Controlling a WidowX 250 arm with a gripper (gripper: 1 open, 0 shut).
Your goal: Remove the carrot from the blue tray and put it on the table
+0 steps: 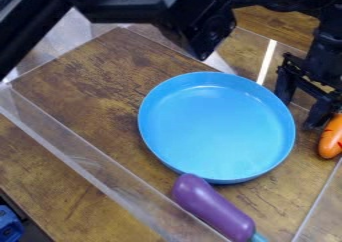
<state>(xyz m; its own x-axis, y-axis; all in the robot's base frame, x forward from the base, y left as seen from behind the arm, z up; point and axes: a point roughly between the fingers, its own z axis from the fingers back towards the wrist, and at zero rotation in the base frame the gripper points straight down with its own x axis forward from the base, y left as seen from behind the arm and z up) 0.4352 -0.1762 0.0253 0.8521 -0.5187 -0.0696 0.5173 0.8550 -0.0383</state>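
Note:
The blue tray (pixel 218 126) lies in the middle of the table (pixel 94 81) and holds nothing. The small orange carrot (pixel 330 138) lies on the wood just past the tray's right rim, partly cut off by the picture's edge. My black gripper (pixel 306 98) hangs at the right, over the tray's right rim. It points down, and its fingers (pixel 287 84) stand apart with nothing between them. The right-hand finger ends just above the carrot; I cannot tell whether it touches it.
A purple eggplant-shaped toy (pixel 214 207) lies at the tray's near rim. Clear acrylic walls (pixel 74 151) run along the table's near, left and far sides. A large dark part of the arm (pixel 147 11) fills the top of the view.

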